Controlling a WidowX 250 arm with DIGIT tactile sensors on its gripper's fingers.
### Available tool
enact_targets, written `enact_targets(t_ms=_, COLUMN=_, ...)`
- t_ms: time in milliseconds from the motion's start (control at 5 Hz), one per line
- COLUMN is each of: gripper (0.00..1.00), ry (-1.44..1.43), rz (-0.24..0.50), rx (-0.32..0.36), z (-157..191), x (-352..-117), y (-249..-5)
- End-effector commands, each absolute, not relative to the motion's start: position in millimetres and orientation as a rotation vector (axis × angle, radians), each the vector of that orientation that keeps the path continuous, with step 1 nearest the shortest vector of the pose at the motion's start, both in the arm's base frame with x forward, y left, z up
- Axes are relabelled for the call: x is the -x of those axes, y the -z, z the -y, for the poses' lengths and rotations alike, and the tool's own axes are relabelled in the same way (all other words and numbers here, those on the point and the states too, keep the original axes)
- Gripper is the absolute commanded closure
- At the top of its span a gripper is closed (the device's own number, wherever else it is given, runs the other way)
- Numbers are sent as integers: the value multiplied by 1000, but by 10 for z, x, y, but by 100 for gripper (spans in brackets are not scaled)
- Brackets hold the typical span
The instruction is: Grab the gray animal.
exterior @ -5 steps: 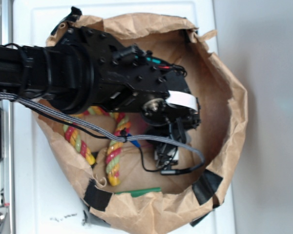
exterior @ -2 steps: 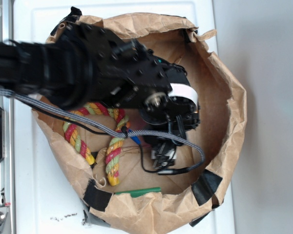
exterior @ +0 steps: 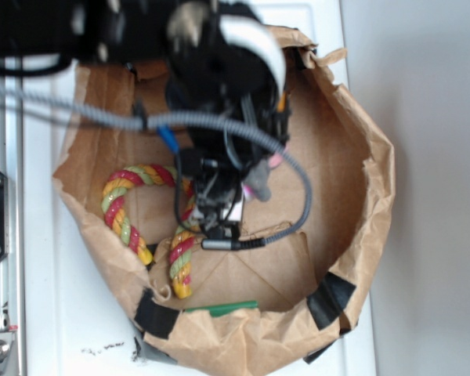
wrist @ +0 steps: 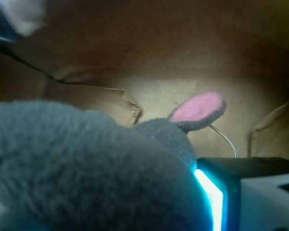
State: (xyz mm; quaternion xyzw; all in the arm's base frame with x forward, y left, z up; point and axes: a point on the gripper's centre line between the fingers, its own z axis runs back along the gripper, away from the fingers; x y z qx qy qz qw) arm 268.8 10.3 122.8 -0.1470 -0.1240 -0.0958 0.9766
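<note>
The gray animal [wrist: 86, 163], a fuzzy gray plush mouse with a pink inner ear and a thin white loop, fills the lower left of the wrist view. It sits between the jaws of my gripper [wrist: 111, 202], and the right finger [wrist: 231, 192] presses against its side. In the exterior view the gripper [exterior: 254, 176] hangs under the blurred black arm, over the middle of the paper bag. Only bits of the gray animal's plush and pink ear [exterior: 260, 189] show there; the rest is hidden by the arm.
The crumpled brown paper bag [exterior: 376, 157] lies open on a white surface, its walls ringing the gripper. A red-yellow-green rope toy [exterior: 125, 211] lies at the bag's left. A green object [exterior: 219, 307] and black tape [exterior: 329, 301] sit at the bag's lower rim.
The arm has swung from the bag's middle right toward the top of the image and looks larger and blurred. The gripper came along with the gray animal in it.
</note>
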Motion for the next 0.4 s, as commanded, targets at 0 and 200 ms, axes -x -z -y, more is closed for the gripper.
enact_targets(t_ms=0, gripper=100, ry=199, rz=336, rx=275, z=-181, x=-2677, y=-1878)
enact_targets(t_ms=200, gripper=100, ry=226, rz=397, rx=257, z=-153, x=-2632, y=-1952)
